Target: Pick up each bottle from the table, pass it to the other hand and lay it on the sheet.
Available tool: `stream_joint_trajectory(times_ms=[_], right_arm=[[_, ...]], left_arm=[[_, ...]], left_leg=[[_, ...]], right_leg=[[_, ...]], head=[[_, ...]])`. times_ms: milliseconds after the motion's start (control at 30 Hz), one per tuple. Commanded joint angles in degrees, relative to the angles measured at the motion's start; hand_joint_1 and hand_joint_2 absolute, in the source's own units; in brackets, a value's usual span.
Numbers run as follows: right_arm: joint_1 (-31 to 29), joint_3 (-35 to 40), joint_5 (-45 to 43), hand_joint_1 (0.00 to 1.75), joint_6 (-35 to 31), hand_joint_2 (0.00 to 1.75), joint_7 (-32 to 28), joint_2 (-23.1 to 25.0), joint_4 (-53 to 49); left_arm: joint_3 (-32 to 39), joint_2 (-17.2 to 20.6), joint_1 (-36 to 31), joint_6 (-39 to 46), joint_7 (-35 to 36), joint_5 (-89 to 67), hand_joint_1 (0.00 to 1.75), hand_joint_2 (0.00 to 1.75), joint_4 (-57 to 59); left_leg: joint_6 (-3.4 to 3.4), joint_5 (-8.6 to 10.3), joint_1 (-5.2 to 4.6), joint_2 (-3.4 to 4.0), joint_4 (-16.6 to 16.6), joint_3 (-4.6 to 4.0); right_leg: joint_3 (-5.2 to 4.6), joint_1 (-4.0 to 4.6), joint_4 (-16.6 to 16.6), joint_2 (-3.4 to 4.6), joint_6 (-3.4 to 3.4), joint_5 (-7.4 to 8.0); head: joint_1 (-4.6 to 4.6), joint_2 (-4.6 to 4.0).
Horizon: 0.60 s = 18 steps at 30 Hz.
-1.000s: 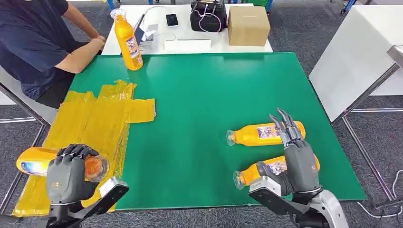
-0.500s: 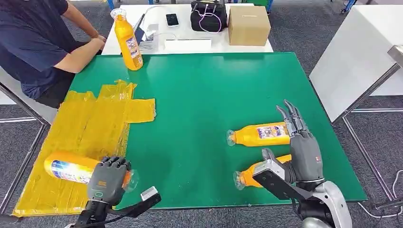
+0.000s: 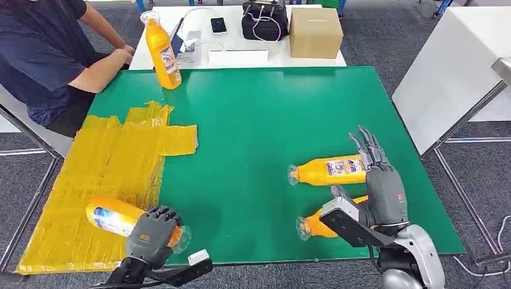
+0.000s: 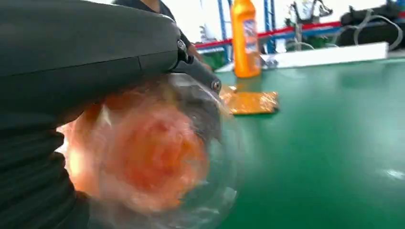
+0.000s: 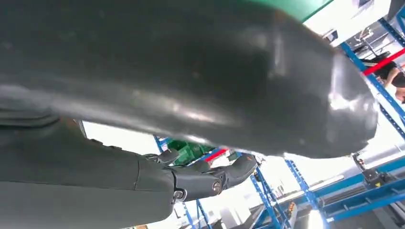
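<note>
On crinkled yellow plastic sheet (image 3: 114, 162): left hand (image 3: 153, 235) clamped around lying orange juice bottle (image 3: 114, 218); right hand (image 3: 381, 186) empty, fingers spread.

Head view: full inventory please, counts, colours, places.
Green table top: one, centre.
Yellow plastic sheet: one, on the table's left side.
Orange juice bottles: four. One upright at the far left edge; two lying near the right side, the farther and the nearer; one lying on the sheet.
White side table: one, beyond, carrying a brown cardboard box, black bag, black phone.
Person in dark shirt: one, far left.
Left robot hand: grips the sheet bottle.
Right robot hand: fingers spread, over the two lying bottles.
</note>
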Motion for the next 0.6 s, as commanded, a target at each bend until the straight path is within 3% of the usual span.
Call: stream_joint_trajectory(times_ms=[33, 300, 333, 500, 533, 567, 600], right_arm=[[-1.75, -0.87, -0.06, 0.00, 0.04, 0.00, -0.12, 0.95, 4.84], [-0.75, -0.81, 0.66, 0.00, 0.30, 0.00, 0.42, 0.76, 5.56], [-0.67, -0.68, 1.14, 0.00, -0.24, 0.00, 0.01, 0.82, 5.39], [1.73, -1.79, 1.62, 0.00, -0.92, 0.00, -1.22, 0.80, 5.15], [-1.32, -0.43, 1.18, 0.00, -0.23, 0.00, -0.70, 1.48, 4.59], [-0.55, -0.43, 2.20, 0.00, 0.19, 0.00, -0.08, 1.41, 3.82], [-1.25, 0.24, 2.27, 0.00, 0.45, 0.00, 0.37, 1.71, 3.10]], left_arm=[[-1.43, 0.06, -3.13, -3.54, 1.83, 5.18, 0.00, 0.00, 0.10], [-0.20, 0.49, -2.61, -4.35, 2.39, 7.49, 0.00, 0.00, -0.82], [1.26, -1.05, -2.30, -1.57, 2.04, 8.18, 0.00, 0.00, -1.36], [2.04, -1.16, -1.39, -0.81, 1.70, 7.98, 0.00, 0.00, -1.16], [2.00, -2.38, -2.68, -1.02, 1.42, 7.47, 0.00, 0.00, -3.08], [3.88, -4.13, -2.03, 1.82, 1.20, 9.58, 0.00, 0.00, -3.99], [4.16, -4.56, -2.60, 0.73, 1.43, 9.48, 0.00, 0.00, -5.42]], left_leg=[[-0.03, -0.06, 0.03, -0.01, -0.03, 0.20], [-0.04, -0.08, 0.01, 0.05, -0.05, 0.27], [-0.03, -0.09, 0.01, 0.12, -0.02, 0.23], [-0.02, -0.05, 0.03, -0.01, -0.04, 0.16], [-0.04, -0.11, 0.03, 0.00, -0.06, 0.32], [-0.05, -0.18, 0.02, 0.06, -0.07, 0.46], [-0.02, -0.07, 0.00, 0.12, 0.02, 0.11]], right_leg=[[0.25, 0.03, -0.08, -0.03, -0.01, -0.06], [0.29, 0.02, -0.08, 0.03, -0.01, -0.06], [0.23, 0.02, -0.04, 0.10, -0.01, -0.06], [0.19, 0.03, -0.08, -0.03, 0.00, -0.05], [0.36, 0.03, -0.11, -0.03, -0.01, -0.10], [0.50, 0.03, -0.13, 0.02, -0.01, -0.16], [0.11, 0.01, 0.00, 0.11, 0.00, -0.03]], head=[[0.02, 0.00], [0.02, 0.00], [0.00, 0.00], [0.02, 0.00], [0.00, 0.00], [0.02, 0.00], [0.02, 0.00]])
